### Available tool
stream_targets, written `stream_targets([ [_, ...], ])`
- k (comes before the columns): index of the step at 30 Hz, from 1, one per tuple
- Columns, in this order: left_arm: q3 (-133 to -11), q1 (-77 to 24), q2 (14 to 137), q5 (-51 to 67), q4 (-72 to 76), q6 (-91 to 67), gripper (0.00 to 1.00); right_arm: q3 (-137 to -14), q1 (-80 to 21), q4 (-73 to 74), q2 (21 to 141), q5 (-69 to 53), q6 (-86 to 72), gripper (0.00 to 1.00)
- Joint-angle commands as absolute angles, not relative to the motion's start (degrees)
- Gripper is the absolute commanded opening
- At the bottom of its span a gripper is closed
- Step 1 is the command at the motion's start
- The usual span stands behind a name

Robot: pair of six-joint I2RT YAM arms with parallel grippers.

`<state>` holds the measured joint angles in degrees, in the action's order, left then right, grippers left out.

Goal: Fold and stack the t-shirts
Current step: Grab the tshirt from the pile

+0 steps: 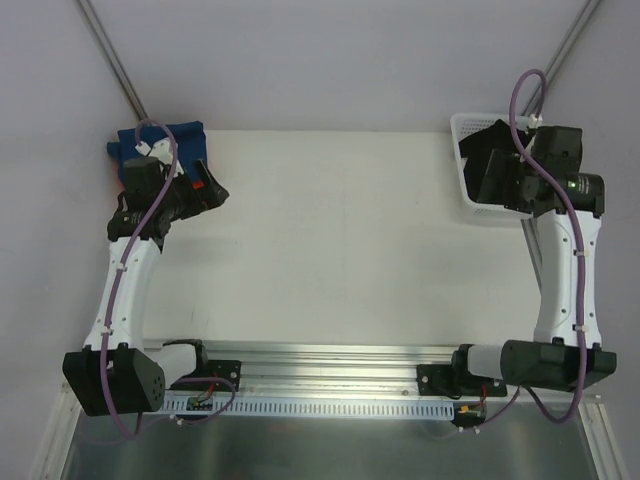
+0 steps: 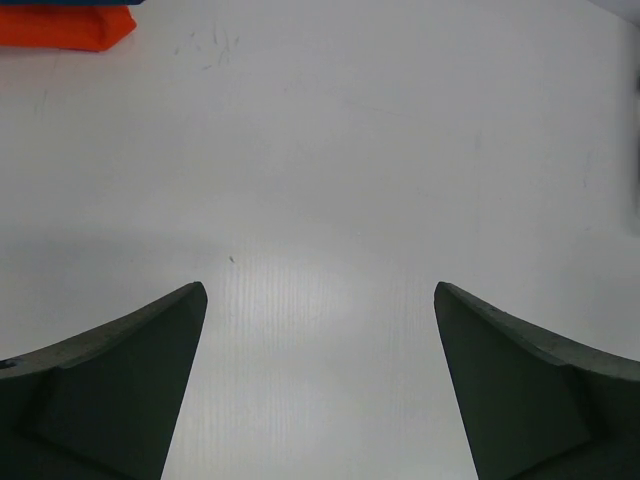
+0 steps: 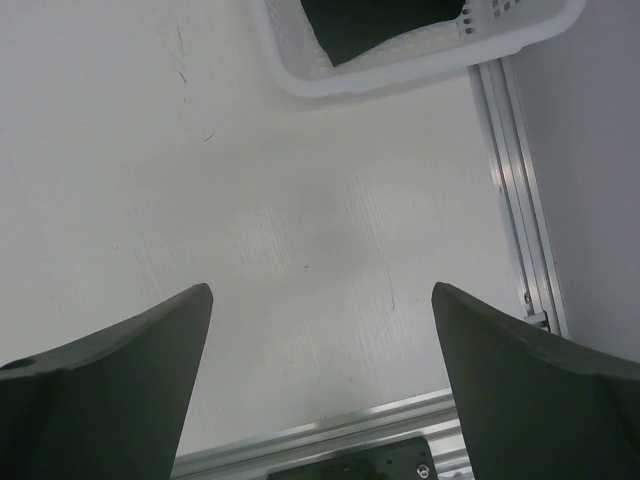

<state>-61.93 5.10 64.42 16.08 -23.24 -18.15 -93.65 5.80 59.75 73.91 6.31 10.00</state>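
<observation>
A blue t-shirt point(image 1: 160, 135) lies folded at the table's far left corner. An orange t-shirt point(image 1: 200, 185) peeks out from under it, mostly hidden by my left arm. It shows as a folded orange edge in the left wrist view point(image 2: 60, 25). A black t-shirt point(image 1: 480, 140) lies in the white mesh basket point(image 1: 462, 125) and also shows in the right wrist view point(image 3: 370, 20). My left gripper point(image 2: 320, 290) is open and empty over bare table, just right of the blue and orange shirts point(image 1: 212, 190). My right gripper point(image 3: 322, 290) is open and empty over the table beside the basket point(image 3: 400, 75).
The white table point(image 1: 330, 240) spans the middle between the arms. An aluminium rail point(image 3: 520, 200) runs along the table's right edge, and another rail point(image 1: 330, 355) lies at the front between the arm bases. Grey walls stand behind.
</observation>
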Motion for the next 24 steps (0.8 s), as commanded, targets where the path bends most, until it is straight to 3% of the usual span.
stream_targets([
  [1,-65.4,5.3,66.1,22.4,-22.4,-18.4,0.99,-97.8,6.2,59.8,78.3,2.2,12.0,0.97],
  [9,-66.2,4.6,67.3,25.1,-22.1,-16.8,0.99,-110.2,5.6,61.0,90.8,-2.2,10.4,0.97],
  [16,-74.9,4.6,70.7,29.5,-23.6,-11.6,0.99,-117.0,6.6,61.3,97.8,-23.6,9.1,0.97],
  [20,-77.3,6.2,72.6,41.3,-20.0,-23.9,0.99,-116.3,7.2,61.7,97.7,-15.1,4.6,0.97],
  [24,-74.2,6.1,74.1,45.4,-15.4,-36.4,0.99,-105.5,8.4,63.4,94.6,-11.2,2.0,0.97],
])
